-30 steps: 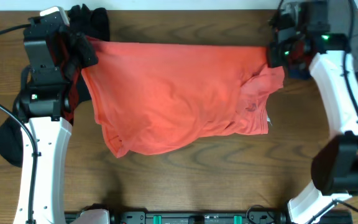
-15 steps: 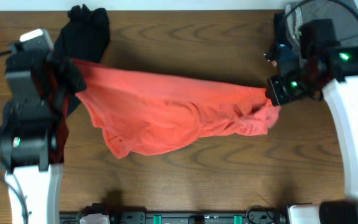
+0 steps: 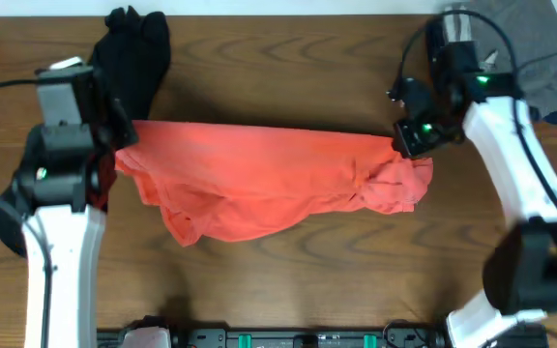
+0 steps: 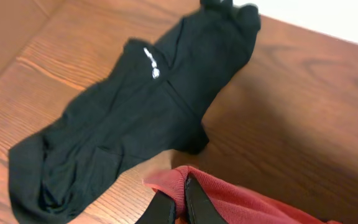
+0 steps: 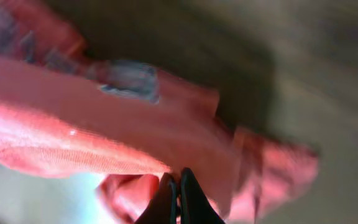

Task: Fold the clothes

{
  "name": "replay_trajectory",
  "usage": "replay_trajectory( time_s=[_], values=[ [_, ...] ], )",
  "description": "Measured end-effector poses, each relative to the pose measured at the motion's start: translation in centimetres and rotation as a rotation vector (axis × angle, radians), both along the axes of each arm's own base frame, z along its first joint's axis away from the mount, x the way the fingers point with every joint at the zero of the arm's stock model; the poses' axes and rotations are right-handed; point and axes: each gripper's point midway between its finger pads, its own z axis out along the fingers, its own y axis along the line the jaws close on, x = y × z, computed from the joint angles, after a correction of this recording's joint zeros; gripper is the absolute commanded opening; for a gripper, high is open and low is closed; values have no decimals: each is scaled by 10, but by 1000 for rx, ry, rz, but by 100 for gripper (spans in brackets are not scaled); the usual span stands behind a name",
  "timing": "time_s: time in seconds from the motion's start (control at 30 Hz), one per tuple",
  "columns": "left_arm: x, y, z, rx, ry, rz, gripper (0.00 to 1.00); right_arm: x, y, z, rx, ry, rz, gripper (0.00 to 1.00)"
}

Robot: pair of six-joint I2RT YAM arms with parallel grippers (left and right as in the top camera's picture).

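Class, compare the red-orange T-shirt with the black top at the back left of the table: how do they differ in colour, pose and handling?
Colour: the T-shirt is red-orange; the black top is black with a small white logo.
Handling: the left hand and right hand each pinch an end of the T-shirt; no hand holds the black top.
Pose: the T-shirt is stretched across the table; the black top lies rumpled.
Both are soft garments.

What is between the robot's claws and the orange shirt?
Nothing visible. The left claw and the right claw are both pinched shut right on the orange shirt, at its two ends, with it stretched between them. The black top lies on the table beside the left claw, not between.
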Motion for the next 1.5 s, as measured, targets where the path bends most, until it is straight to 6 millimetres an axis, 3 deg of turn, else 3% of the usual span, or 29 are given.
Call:
replay_trajectory(
  time_s=[0.1,0.27,0.3,0.33,0.37,0.43,0.53,0.63,0.77,0.9,1.0,1.07,1.3,1.5],
  values=[
    [15,1,-21,-4,50,-1,6,45,-6,-33,-20,-89,-32,1],
    [29,-3,-48,-16,112,-15,6,76,-33,-47,-73,-158,-128,1],
    [31,-4,-51,-20,117,-20,6,79,-39,-45,-77,-164,-145,9],
    [32,-5,-51,-23,117,-23,6,82,-45,-41,-77,-172,-166,37],
    [34,-6,-52,-22,117,-24,6,88,-54,-35,-98,-187,-190,57],
    [34,-1,-51,-10,111,-9,6,91,-71,-26,-119,-189,-227,75],
    [33,3,-50,-3,110,4,6,90,-88,-8,-132,-168,-267,75],
    [34,4,-50,1,107,8,6,86,-81,5,-120,-144,-254,75],
    [35,5,-48,2,99,9,6,79,-48,25,-98,-137,-187,72],
    [36,5,-48,4,95,10,6,57,14,33,-78,-114,-54,68],
    [36,5,-48,5,96,11,6,42,41,27,-76,-71,-20,63],
    [36,5,-48,5,96,11,6,28,47,14,-93,-16,-28,59],
    [36,6,-48,8,96,14,6,-21,39,-36,-168,171,-93,50],
    [36,6,-48,8,96,14,6,-32,39,-48,-203,200,-107,43]
  ],
)
